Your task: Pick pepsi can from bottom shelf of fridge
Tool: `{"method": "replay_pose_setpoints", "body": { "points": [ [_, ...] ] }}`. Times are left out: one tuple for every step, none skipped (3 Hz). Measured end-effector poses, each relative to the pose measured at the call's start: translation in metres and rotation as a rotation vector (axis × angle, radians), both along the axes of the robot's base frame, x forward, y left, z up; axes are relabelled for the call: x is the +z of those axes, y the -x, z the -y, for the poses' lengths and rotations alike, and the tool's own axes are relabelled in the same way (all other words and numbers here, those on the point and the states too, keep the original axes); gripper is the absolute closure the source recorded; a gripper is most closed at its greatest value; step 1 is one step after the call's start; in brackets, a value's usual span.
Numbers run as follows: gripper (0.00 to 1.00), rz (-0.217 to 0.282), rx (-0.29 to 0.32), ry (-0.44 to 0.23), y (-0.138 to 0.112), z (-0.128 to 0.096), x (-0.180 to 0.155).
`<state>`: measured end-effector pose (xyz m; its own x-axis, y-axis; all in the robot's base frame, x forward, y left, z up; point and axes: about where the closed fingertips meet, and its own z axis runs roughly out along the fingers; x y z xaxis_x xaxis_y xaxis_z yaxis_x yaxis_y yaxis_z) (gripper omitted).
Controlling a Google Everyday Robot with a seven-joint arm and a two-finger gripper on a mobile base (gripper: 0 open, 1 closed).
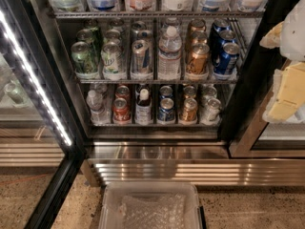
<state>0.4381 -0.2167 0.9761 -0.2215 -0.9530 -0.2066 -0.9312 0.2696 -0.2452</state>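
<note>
The fridge (248, 94) stands open, with wire racks of cans and bottles. On the bottom shelf (152, 124), the pepsi can (166, 109) is a small blue can with a silver top, in the front row just right of centre. A second blue can stands behind it. To its left is a dark bottle (143, 106), and further left a red can (121, 109). To its right is a copper-gold can (189, 109). My gripper (285, 80), white and pale yellow, is at the right edge of the view. It is outside the fridge, level with the middle rack, far from the pepsi can.
The glass door (19, 104) hangs open on the left with a white LED strip (35, 80). A clear plastic bin (150, 206) with bubble wrap sits on the floor in front of the fridge's steel base (190, 171). The middle rack (157, 80) holds several cans and a water bottle.
</note>
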Motion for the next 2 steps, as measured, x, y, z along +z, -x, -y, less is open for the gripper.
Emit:
{"method": "replay_pose_setpoints", "body": {
  "points": [
    [0.00, 0.000, 0.000, 0.000, 0.000, 0.000, 0.000],
    [0.00, -0.007, -0.005, -0.050, -0.001, -0.001, -0.018]
  ]
}}
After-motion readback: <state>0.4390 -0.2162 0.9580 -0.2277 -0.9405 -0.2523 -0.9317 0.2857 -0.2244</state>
